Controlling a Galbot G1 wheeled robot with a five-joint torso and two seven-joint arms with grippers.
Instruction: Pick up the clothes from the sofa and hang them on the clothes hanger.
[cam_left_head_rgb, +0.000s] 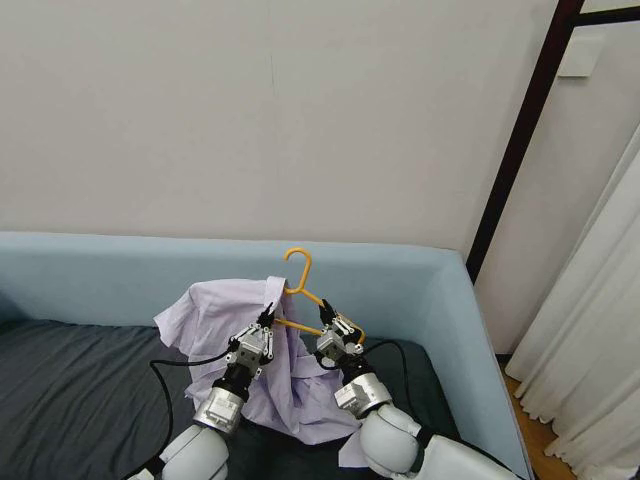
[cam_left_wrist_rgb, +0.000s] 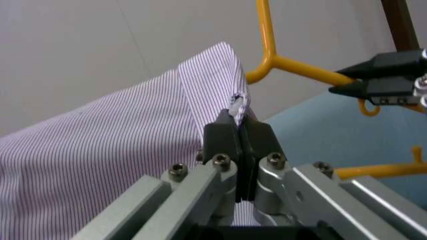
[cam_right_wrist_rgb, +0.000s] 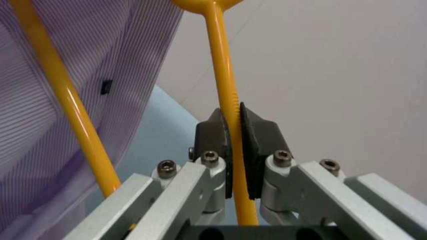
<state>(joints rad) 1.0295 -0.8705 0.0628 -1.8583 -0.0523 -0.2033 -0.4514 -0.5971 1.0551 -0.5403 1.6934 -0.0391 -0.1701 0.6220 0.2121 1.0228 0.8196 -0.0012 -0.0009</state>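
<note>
- Evidently mid-hanging: left pincer (cam_left_wrist_rgb: 238, 131) was clamped on the collar of the striped shirt (cam_left_wrist_rgb: 120, 150), raised near the back edge of the sofa (cam_left_head_rgb: 90, 270).
- Beside it, right pincer (cam_right_wrist_rgb: 235, 122) gripped the yellow hanger (cam_right_wrist_rgb: 223, 75) by one arm.
- Next move likely required threading that arm into the shirt shoulder.

Pale-blue sofa (cam_left_head_rgb: 100, 270) — shirt (cam_left_head_rgb: 205, 310) folds resting on its dark seat (cam_left_head_rgb: 80, 385).

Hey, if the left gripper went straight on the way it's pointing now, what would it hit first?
The left gripper is shut on the striped shirt, whose pinched fold rises straight past its tips. Beyond that, probably the yellow hanger, though depth is unclear.
</note>
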